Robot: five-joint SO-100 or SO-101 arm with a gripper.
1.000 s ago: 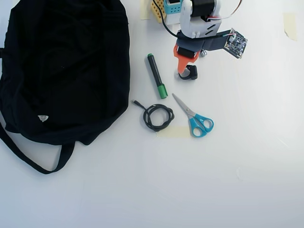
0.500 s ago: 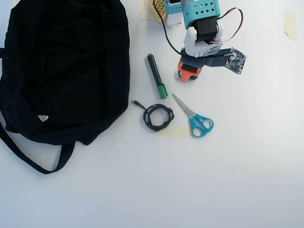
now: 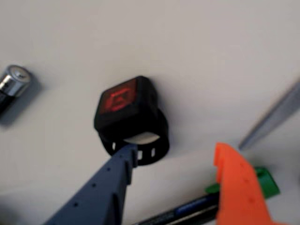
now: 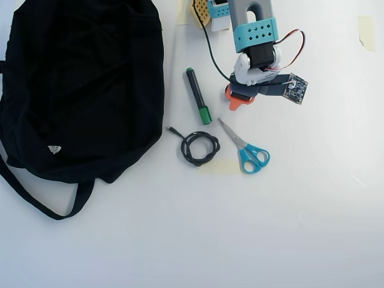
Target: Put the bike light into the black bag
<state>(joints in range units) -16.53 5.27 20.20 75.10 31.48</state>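
Hovering over the white table, the gripper was seen partly open, its blue finger touching the strap ring of the bike light, which was lying well apart from the black bag.

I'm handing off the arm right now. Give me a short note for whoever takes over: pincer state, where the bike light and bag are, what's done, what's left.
Pincer: open, empty, hovering by the bike light, blue finger at its strap.
Bike light: on the table, hidden under the arm in the overhead view.
Black bag: far left in the overhead view, beyond the green marker.
Done: approach only.
Left: grasp, lift, carry to the bag, drop in.
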